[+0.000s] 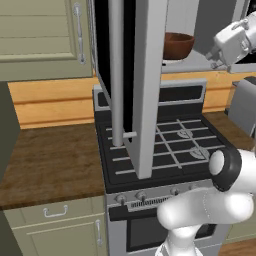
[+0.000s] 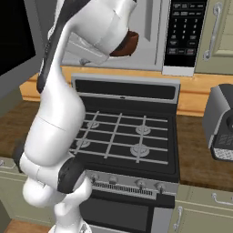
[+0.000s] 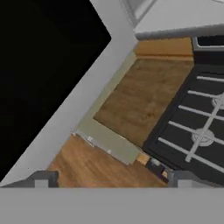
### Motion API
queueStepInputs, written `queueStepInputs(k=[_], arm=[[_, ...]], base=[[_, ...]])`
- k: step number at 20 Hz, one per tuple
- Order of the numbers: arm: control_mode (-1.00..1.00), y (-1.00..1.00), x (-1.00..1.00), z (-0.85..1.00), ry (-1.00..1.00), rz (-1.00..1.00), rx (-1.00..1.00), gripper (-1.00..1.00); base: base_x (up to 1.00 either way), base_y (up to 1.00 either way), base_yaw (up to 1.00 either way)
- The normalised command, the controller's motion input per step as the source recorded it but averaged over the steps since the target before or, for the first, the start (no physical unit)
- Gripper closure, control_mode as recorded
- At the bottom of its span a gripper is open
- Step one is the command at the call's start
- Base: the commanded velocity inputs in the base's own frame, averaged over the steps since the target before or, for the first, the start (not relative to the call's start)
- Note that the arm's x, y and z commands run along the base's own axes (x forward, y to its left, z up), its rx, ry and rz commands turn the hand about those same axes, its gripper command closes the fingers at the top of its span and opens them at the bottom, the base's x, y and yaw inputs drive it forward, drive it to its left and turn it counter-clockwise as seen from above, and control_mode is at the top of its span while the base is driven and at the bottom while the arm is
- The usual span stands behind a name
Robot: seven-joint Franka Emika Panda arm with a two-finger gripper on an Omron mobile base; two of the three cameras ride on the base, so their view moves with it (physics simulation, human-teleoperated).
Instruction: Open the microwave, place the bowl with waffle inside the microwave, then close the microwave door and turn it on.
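The bowl (image 1: 178, 45), round, glossy and reddish-brown, sits inside the open microwave (image 2: 152, 34), a silver-grey box with a dark button panel (image 2: 184, 28) on its right. The microwave door (image 1: 131, 85), silver-framed with black glass and a vertical bar handle (image 1: 116, 75), stands swung out over the black gas stove (image 2: 125, 132) with its grid grates. The claw (image 3: 111, 177) hangs apart from the bowl, beside the door's glass, its jaws spread wide and gripping nothing. A wooden countertop (image 1: 50, 160) flanks the stove.
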Motion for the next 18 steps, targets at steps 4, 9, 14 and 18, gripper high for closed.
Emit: queueStepInputs(k=[4, 9, 14, 18], arm=[[-1.0, 0.09, -1.0, -0.23, -0.53, 0.35, -0.74, -1.0], [-1.0, 0.12, -1.0, -0.58, -0.39, 0.3, -0.57, -1.0], [-1.0, 0.0, -1.0, -0.55, -0.37, 0.29, -0.41, -1.0], [-1.0, 0.0, -1.0, -0.35, -0.4, 0.3, -0.33, -1.0]], base=[[0.0, 0.0, 0.0], [0.0, 0.0, 0.0], [0.0, 0.0, 0.0], [0.0, 0.0, 0.0]])
